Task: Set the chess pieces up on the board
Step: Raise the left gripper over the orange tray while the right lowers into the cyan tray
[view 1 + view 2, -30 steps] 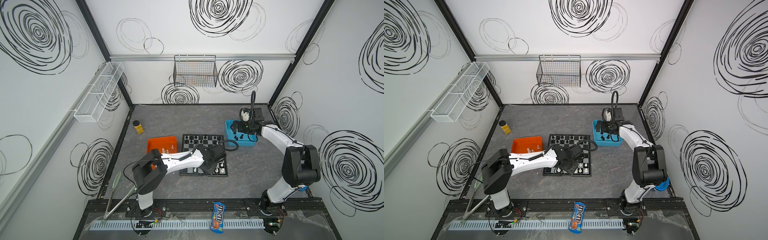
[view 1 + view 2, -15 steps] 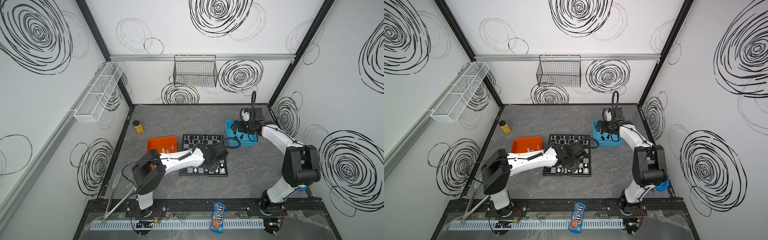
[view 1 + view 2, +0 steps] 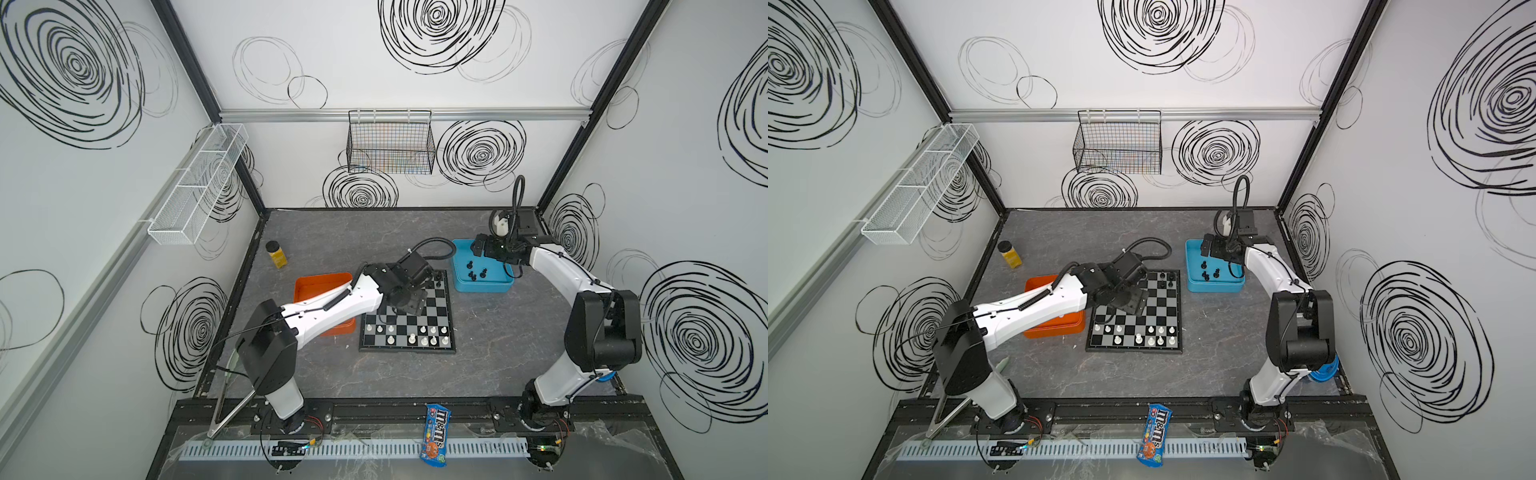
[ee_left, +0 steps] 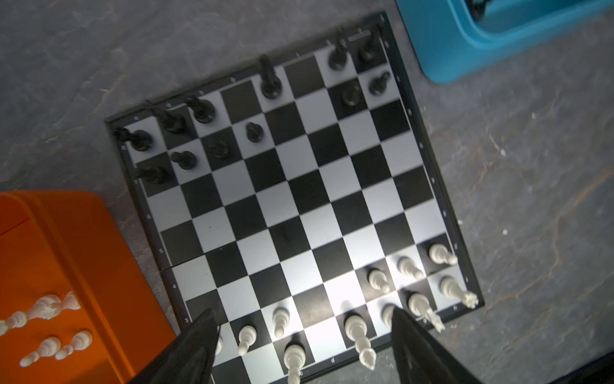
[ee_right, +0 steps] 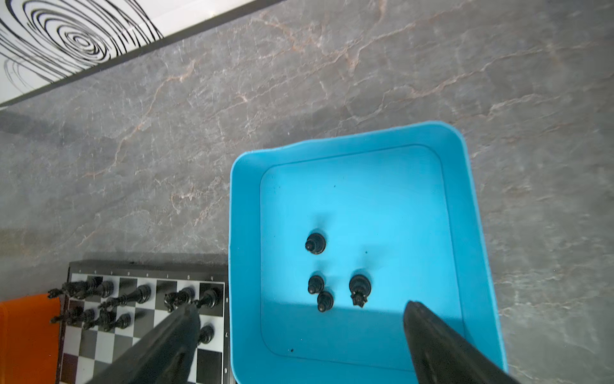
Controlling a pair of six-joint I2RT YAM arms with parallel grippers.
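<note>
Our left hand (image 4: 302, 312) hangs spread and empty over the board (image 4: 299, 206), with white pieces (image 4: 355, 327) standing in the gap it leaves open. If it swings aside low, it could topple them, so we would lift first. Our right hand (image 5: 300, 306), spread and empty too, hovers over the blue tray (image 5: 465, 199), four black pieces (image 5: 359, 286) just ahead of it. Two stand almost touching, so closing on one may knock the other over.

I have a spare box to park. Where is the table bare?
Widest: the table between the board and the front rail. Also behind the board, between the yellow jar and the blue tray. Crowded: orange tray, left arm and board together.
</note>
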